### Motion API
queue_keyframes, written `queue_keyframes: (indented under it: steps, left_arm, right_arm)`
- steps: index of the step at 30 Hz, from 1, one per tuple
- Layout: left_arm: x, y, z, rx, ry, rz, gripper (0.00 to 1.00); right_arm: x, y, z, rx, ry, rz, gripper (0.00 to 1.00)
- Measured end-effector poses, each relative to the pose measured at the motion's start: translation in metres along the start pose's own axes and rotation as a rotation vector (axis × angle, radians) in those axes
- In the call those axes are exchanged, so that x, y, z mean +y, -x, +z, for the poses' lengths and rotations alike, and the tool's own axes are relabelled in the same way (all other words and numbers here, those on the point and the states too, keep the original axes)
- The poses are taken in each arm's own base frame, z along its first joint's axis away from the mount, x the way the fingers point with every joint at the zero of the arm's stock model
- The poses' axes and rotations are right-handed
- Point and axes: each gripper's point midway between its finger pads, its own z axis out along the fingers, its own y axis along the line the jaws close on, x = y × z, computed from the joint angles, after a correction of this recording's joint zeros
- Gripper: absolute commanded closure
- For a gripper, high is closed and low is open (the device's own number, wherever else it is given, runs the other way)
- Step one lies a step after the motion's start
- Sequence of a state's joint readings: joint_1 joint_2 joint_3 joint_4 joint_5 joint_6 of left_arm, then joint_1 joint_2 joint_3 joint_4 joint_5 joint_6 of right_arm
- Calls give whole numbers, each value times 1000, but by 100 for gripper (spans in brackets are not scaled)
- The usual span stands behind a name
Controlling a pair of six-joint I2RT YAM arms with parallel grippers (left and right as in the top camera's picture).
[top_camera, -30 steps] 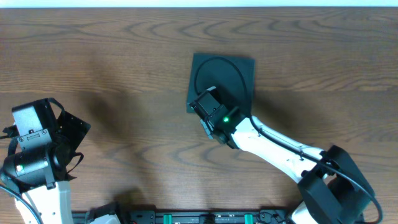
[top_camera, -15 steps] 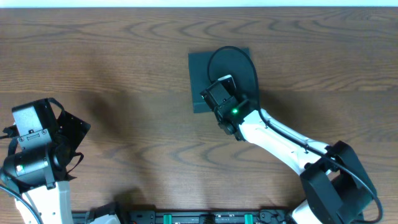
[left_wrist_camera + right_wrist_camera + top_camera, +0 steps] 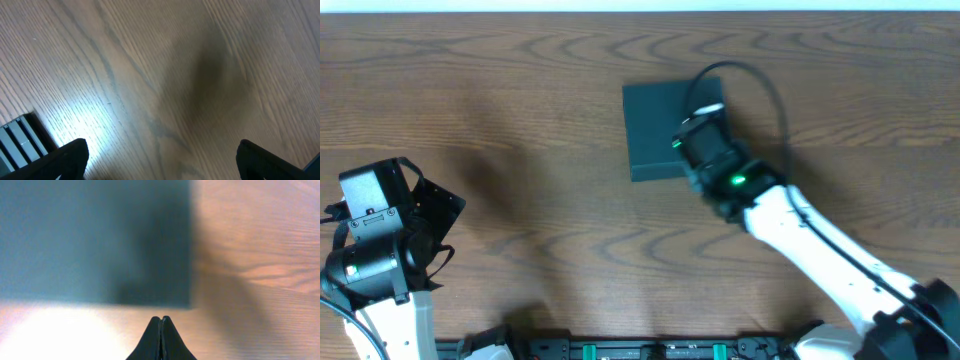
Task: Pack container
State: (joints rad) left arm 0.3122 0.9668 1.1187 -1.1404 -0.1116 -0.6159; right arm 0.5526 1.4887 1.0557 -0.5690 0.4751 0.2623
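Closed box (image 3: 655, 130) at upper centre of the table (image 3: 520, 100), right gripper (image 3: 161, 319) pressed together, empty, by its right edge, left gripper (image 3: 159, 152) spread wide, lower left.

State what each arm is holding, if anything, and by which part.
Nothing is held. The right gripper has its jaws shut together, empty, near a corner of the container. The left gripper is open above the table.

The dark teal square container (image 3: 655, 130) lies flat, lid shut, on the wooden table (image 3: 500, 120)
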Motion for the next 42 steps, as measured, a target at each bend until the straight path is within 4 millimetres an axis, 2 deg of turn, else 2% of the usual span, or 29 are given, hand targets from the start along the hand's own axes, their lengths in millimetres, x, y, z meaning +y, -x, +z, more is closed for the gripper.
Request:
queue_keyframes:
  steps: [5, 9, 11, 14, 18, 26, 33, 36, 42]
  left_arm:
    - [0, 0, 0, 0, 0, 0, 5]
    - [0, 0, 0, 0, 0, 0, 5]
    - [0, 0, 0, -1, 0, 0, 5]
    - [0, 0, 0, 0, 0, 0, 5]
    - [0, 0, 0, 0, 0, 0, 5]
    - [0, 0, 0, 0, 0, 0, 5]
    - [0, 0, 0, 0, 0, 0, 4]
    - [0, 0, 0, 0, 0, 0, 4]
    - [0, 0, 0, 0, 0, 0, 5]
  right_arm:
    - [-64, 24, 27, -42, -54, 207, 99]
    - [-92, 35, 50, -68, -27, 316, 99]
    - [-98, 36, 67, -66, 4, 351, 99]
    - [-91, 22, 93, -5, 54, 361, 98]
    - [-65, 6, 113, 61, 155, 348, 98]
    - [-20, 13, 105, 59, 330, 328, 98]
    - [6, 10, 97, 77, 390, 287, 98]
    - [8, 10, 96, 75, 373, 274, 98]
    - [-23, -8, 104, 118, 166, 257, 99]
